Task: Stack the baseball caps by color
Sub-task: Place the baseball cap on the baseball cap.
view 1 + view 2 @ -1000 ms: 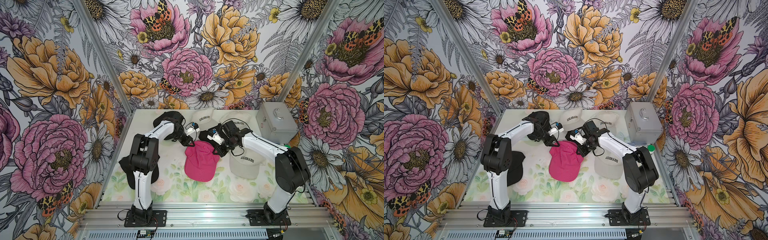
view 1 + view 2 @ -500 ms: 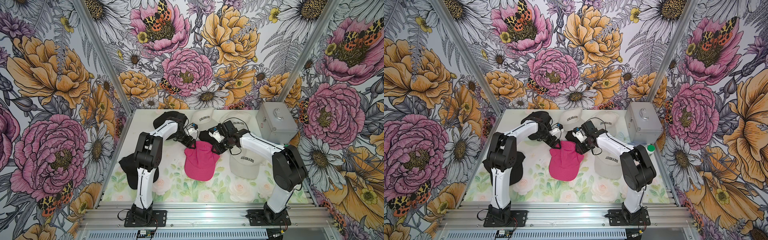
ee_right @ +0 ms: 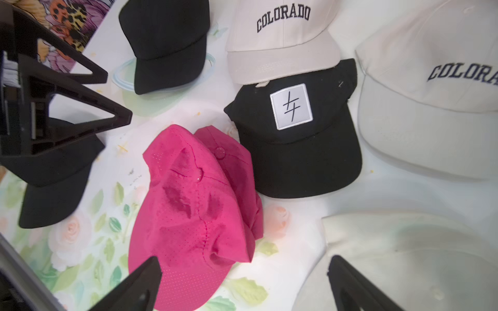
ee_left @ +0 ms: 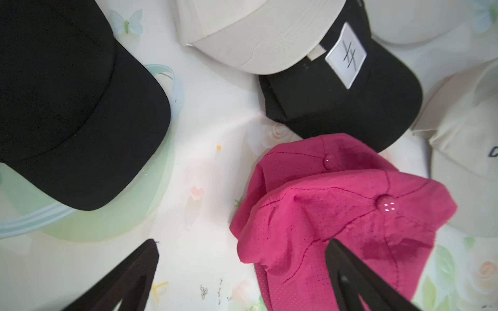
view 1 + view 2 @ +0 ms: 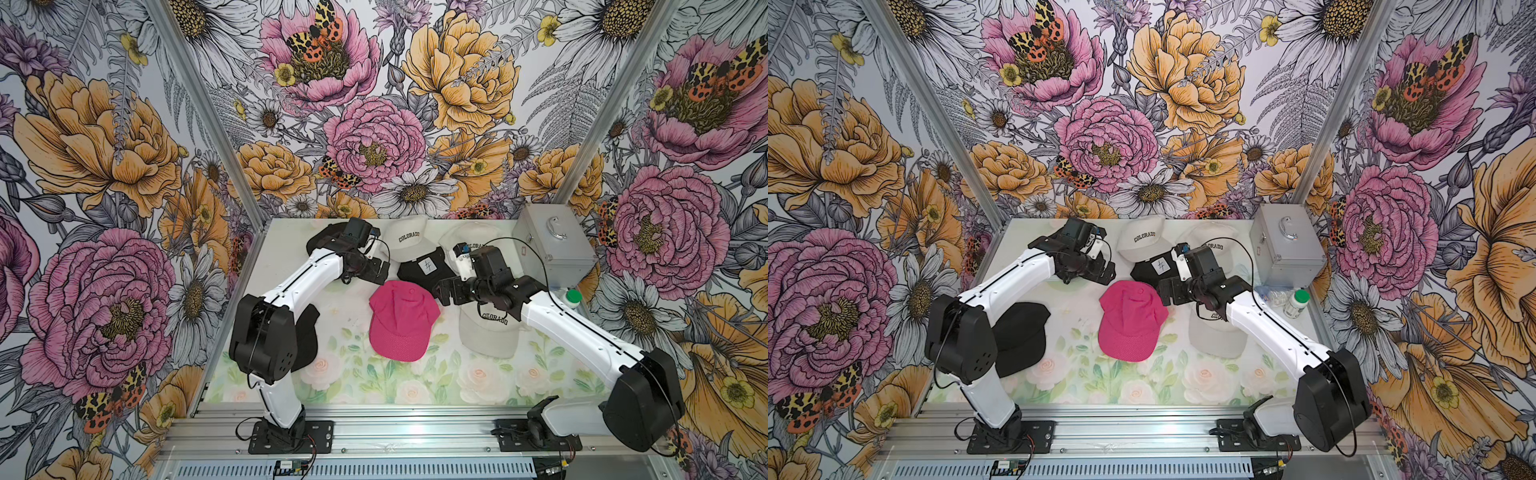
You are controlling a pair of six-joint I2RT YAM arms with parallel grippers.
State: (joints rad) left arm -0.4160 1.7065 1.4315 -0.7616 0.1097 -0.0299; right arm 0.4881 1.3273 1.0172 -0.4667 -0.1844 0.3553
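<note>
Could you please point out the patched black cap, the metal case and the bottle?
patched black cap [image 3: 304, 169]: right wrist view, on its brim.
metal case [image 5: 548, 247]: a top view, on its lid.
bottle [image 5: 1301, 296]: a top view, on its green cap.

We count two pink caps [image 3: 188, 215], three black caps [image 3: 296, 150], three cream COLORADO caps [image 3: 280, 40], one silver case [image 5: 552, 245], one green-lidded bottle [image 5: 1296, 303].

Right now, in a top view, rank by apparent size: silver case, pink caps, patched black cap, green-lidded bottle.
1. silver case and pink caps, too alike to split
2. patched black cap, partly covered
3. green-lidded bottle
</note>
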